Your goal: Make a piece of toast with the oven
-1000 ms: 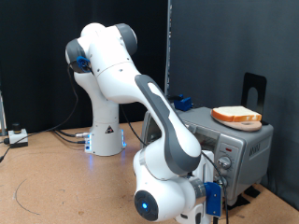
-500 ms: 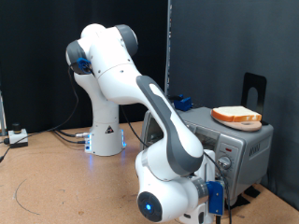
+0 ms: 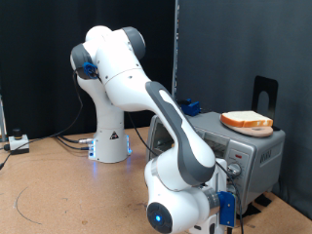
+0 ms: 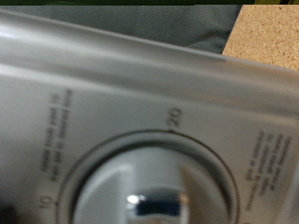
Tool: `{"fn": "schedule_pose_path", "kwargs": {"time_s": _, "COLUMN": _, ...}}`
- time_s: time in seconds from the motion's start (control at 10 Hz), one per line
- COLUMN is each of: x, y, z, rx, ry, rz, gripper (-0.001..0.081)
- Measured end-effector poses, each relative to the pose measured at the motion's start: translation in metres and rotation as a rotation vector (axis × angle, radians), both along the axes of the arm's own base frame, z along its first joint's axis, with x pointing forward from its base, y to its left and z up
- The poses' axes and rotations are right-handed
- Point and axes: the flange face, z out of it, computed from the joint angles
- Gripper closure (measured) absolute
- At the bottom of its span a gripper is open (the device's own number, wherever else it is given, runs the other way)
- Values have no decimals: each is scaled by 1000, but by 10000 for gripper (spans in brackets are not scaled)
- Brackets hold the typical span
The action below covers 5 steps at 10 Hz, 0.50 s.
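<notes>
The silver oven [image 3: 252, 154] stands on the table at the exterior view's right. A slice of toast [image 3: 246, 120] lies on its top. My hand [image 3: 223, 208] hangs low in front of the oven's knob panel, and its fingers are hidden there. The wrist view is filled by the oven's front panel [image 4: 93, 84] and a round timer knob [image 4: 154, 191] with marks 10 and 20, very close and blurred. The fingers do not show clearly in it. The oven's door and rack are mostly hidden behind the arm.
The arm's white base [image 3: 110, 136] stands at the back. Cables and a small box [image 3: 18, 142] lie at the exterior view's left. A black stand [image 3: 264, 92] and a blue object [image 3: 190, 105] are behind the oven. The wooden table [image 3: 58, 185] extends leftward.
The lower arm has shifted slightly towards the exterior view's right and bottom, closer to the oven's front. The toast and oven have not moved.
</notes>
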Motion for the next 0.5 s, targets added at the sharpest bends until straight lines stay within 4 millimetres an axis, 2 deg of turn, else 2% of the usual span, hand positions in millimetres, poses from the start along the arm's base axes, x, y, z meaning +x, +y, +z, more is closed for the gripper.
{"fn": "schedule_pose_path", "kwargs": {"time_s": 0.1, "x": 0, "y": 0, "z": -2, "rx": 1, "ry": 3, "rz": -1, "gripper": 60}}
{"fn": "schedule_pose_path", "kwargs": {"time_s": 0.2, "x": -1, "y": -1, "z": -2, "rx": 1, "ry": 3, "rz": -1, "gripper": 16}}
{"fn": "schedule_pose_path", "kwargs": {"time_s": 0.5, "x": -1, "y": -1, "z": -2, "rx": 7, "ry": -7, "rz": 1, "gripper": -1}}
